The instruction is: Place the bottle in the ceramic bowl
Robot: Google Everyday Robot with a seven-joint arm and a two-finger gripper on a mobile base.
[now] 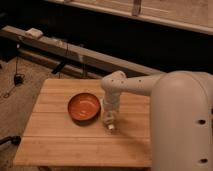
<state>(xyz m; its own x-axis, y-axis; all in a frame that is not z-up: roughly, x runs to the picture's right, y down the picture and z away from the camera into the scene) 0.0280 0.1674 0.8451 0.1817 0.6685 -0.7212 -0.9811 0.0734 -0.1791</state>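
Note:
The orange-red ceramic bowl sits on the wooden table, left of centre, and it looks empty. My gripper points down just to the right of the bowl's rim, close above the tabletop. It is part open around the small white bottle, whose whitish end sticks out below the gripper. The rest of the bottle is visible between the gripper's fingers. The bottle is outside the bowl, beside its right edge.
My white arm and body fill the right side of the view and cover the table's right end. A long bench or rail with cables runs behind the table. Carpeted floor lies to the left.

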